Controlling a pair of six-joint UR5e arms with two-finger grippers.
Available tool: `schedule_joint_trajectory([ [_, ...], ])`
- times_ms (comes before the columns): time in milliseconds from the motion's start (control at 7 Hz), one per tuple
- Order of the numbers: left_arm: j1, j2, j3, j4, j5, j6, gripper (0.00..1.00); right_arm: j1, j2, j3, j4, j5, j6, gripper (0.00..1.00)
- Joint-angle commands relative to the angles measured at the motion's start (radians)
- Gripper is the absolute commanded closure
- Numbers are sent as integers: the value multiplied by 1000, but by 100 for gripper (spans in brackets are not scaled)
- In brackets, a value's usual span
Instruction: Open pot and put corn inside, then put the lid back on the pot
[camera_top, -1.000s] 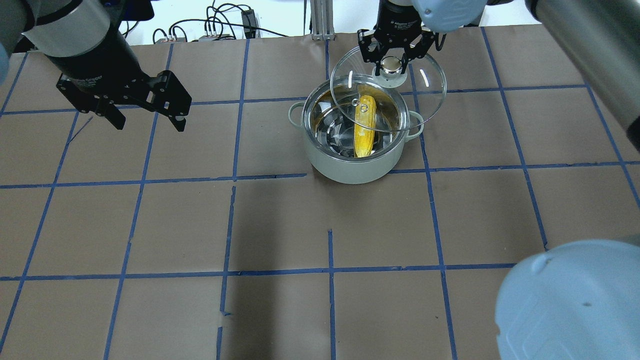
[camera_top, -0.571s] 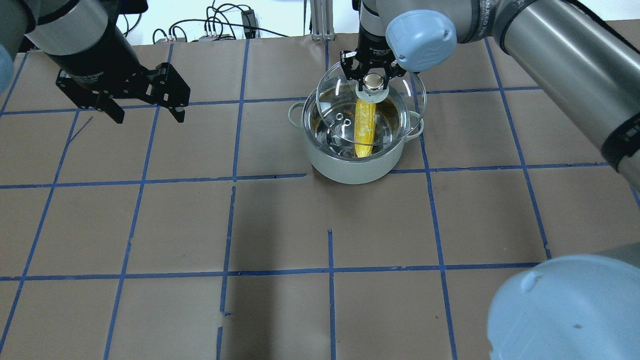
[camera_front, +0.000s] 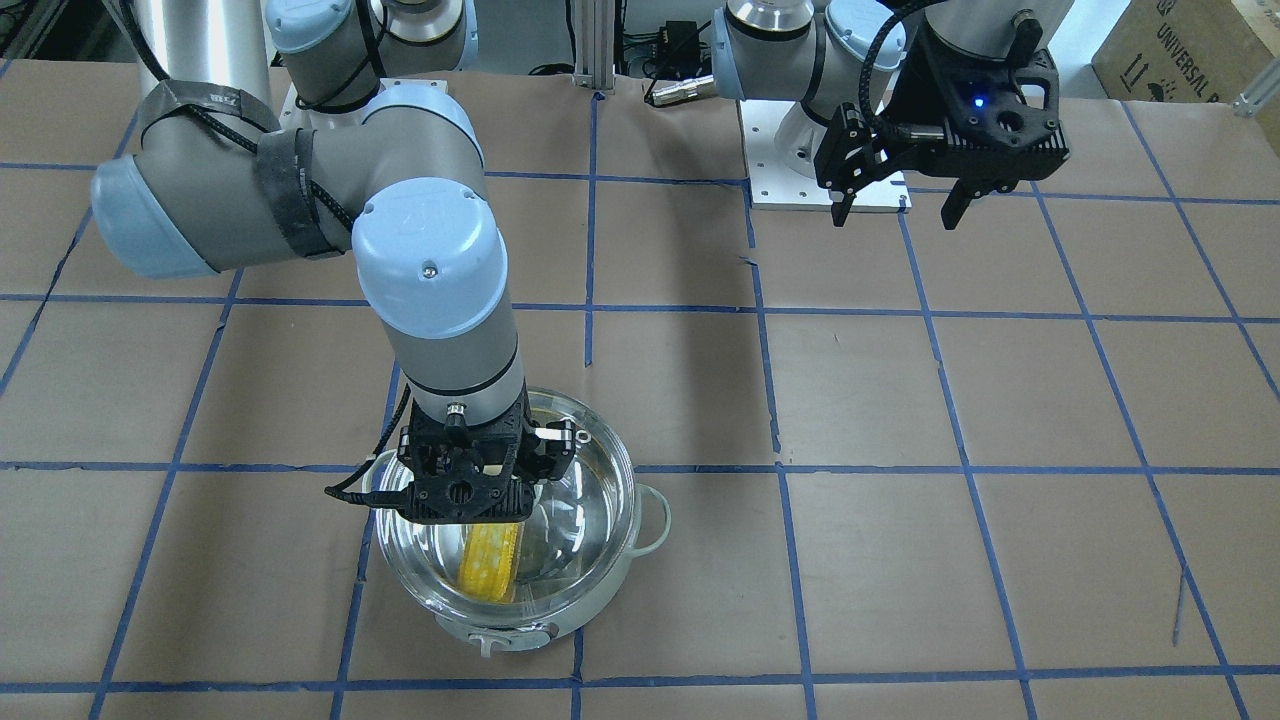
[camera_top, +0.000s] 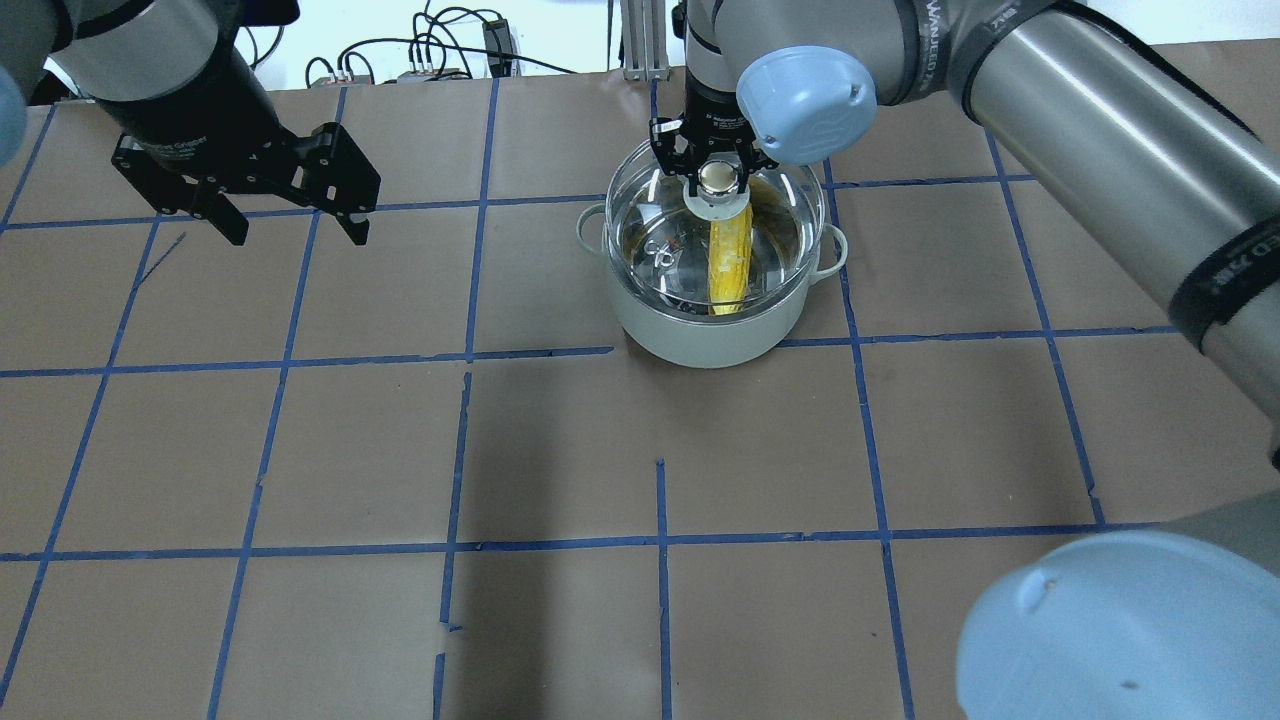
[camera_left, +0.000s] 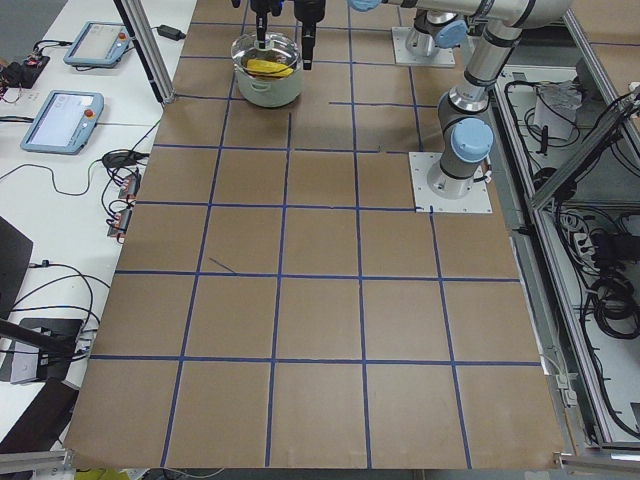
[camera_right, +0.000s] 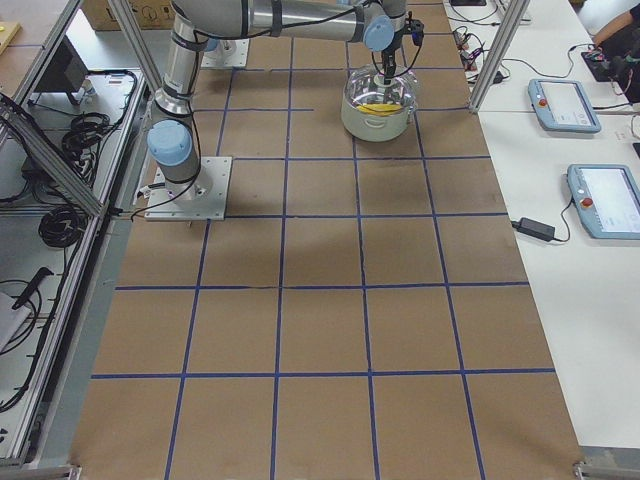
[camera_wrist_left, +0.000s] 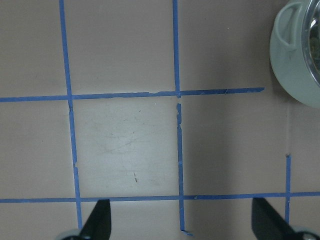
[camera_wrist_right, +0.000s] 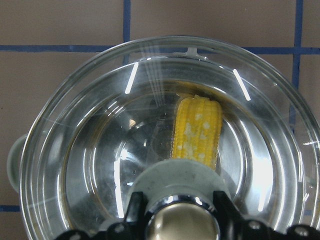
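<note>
Corn lies inside the pot. You see it through the clear glass of the lid as a yellow ear running lengthwise from the far side of the bowl toward the near wall in the overhead view. The pot stands on the table, on brown paper marked into squares by blue tape, and its two pale loop handles stick out to either side. The right gripper comes straight down over the pot, with its fingers clenched on the lid's knob from both sides. The lid hangs roughly level and covers the pot's mouth. In the overhead view it sits a little toward the far side of the rim. You cannot tell from these views whether the glass edge touches the rim or hangs just above it. In the right wrist view the blunt end of the corn shows just beyond the knob's pale collar, under the glass. The left gripper hovers over bare paper, well apart from the pot on the robot's left. Its jaws are spread wide and grasp nothing. Its wrist camera looks down on the tape grid, with both dark fingertips at the bottom corners and the pot's pale wall in the upper right corner.
</note>
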Motion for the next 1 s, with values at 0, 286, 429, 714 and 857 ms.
schedule_joint_trajectory([
  [0, -2, 0, -10, 2, 1, 9, 0, 3, 3, 3, 3, -1, -4, 77],
  [286, -5, 1, -12, 5, 1, 8, 0, 4, 6, 4, 1, 5, -1, 77],
  [429, -5, 0, -6, 5, 0, 8, 0, 5, 9, 6, 1, 5, -1, 77],
  [714, -5, 0, -12, 5, 0, 8, 0, 9, 20, 6, 1, 1, -1, 77],
  [857, -5, -2, -12, 5, -2, 8, 0, 12, 23, 6, 0, -2, -1, 77],
])
